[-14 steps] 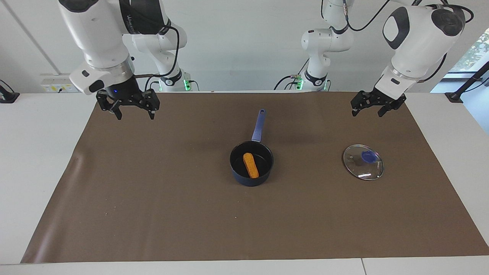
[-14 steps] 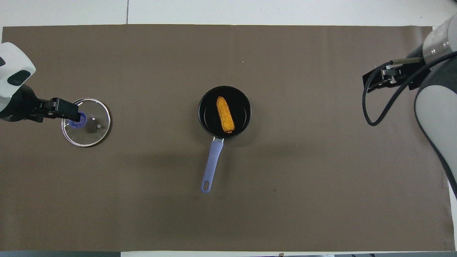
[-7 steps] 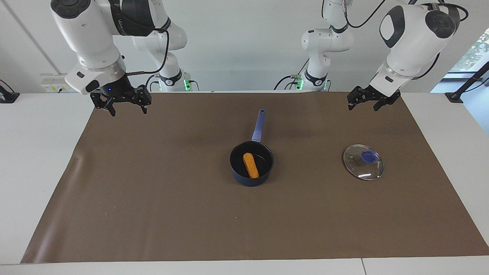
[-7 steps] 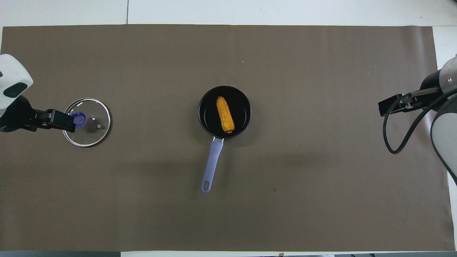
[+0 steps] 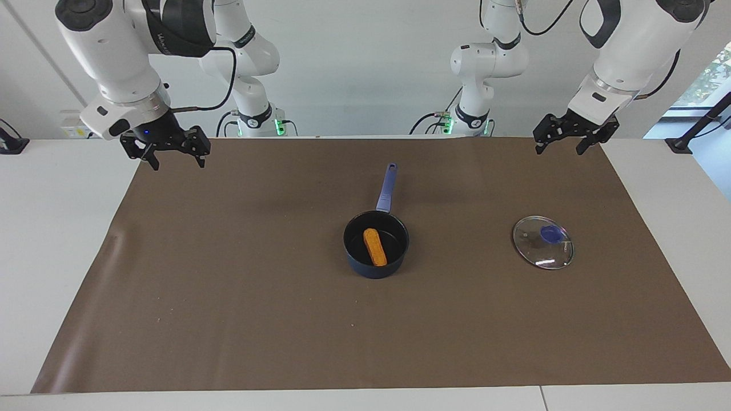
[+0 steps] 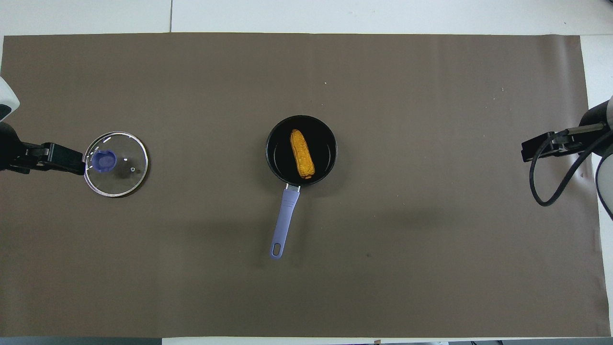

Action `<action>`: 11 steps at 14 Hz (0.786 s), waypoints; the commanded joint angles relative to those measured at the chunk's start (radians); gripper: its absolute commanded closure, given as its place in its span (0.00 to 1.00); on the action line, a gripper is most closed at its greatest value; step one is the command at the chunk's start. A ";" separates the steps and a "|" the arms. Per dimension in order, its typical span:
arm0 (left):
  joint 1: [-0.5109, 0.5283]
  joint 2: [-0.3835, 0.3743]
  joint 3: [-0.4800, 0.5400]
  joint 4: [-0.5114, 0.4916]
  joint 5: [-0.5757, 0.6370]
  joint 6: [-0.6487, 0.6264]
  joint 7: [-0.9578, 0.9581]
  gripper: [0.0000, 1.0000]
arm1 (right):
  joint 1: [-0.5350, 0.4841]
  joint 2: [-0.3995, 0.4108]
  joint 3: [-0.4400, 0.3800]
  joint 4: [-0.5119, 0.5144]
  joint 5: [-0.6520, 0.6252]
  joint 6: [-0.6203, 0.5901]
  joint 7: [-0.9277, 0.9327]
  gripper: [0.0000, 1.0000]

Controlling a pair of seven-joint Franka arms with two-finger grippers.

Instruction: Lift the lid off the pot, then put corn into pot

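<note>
The dark blue pot (image 5: 374,268) stands uncovered at the middle of the brown mat, its handle pointing toward the robots. The yellow-orange corn (image 5: 374,246) lies inside it; pot (image 6: 324,143) and corn (image 6: 301,153) also show in the overhead view. The glass lid (image 5: 543,242) with its blue knob lies flat on the mat toward the left arm's end, also seen from overhead (image 6: 125,165). My left gripper (image 5: 558,150) is open and empty, raised over the mat's edge by its base. My right gripper (image 5: 177,162) is open and empty, raised over the mat's edge at the right arm's end.
The brown mat (image 5: 228,297) covers most of the white table (image 5: 51,228). In the overhead view the left gripper (image 6: 72,163) shows beside the lid's rim and the right gripper (image 6: 534,148) at the mat's edge.
Both grippers have drawn back toward the robots' bases. The left gripper has moved off the lid's knob. Pot, corn and lid have not moved.
</note>
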 commanded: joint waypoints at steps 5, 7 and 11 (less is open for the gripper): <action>0.000 -0.001 -0.002 -0.008 0.011 0.018 0.009 0.00 | -0.051 -0.034 0.009 -0.035 0.016 0.036 -0.024 0.00; 0.003 -0.005 -0.002 -0.019 0.011 0.023 0.010 0.00 | -0.054 -0.033 0.009 -0.037 0.016 0.027 -0.024 0.00; 0.003 -0.007 0.000 -0.019 0.011 0.024 0.010 0.00 | -0.062 -0.005 -0.004 -0.001 0.028 -0.004 -0.025 0.00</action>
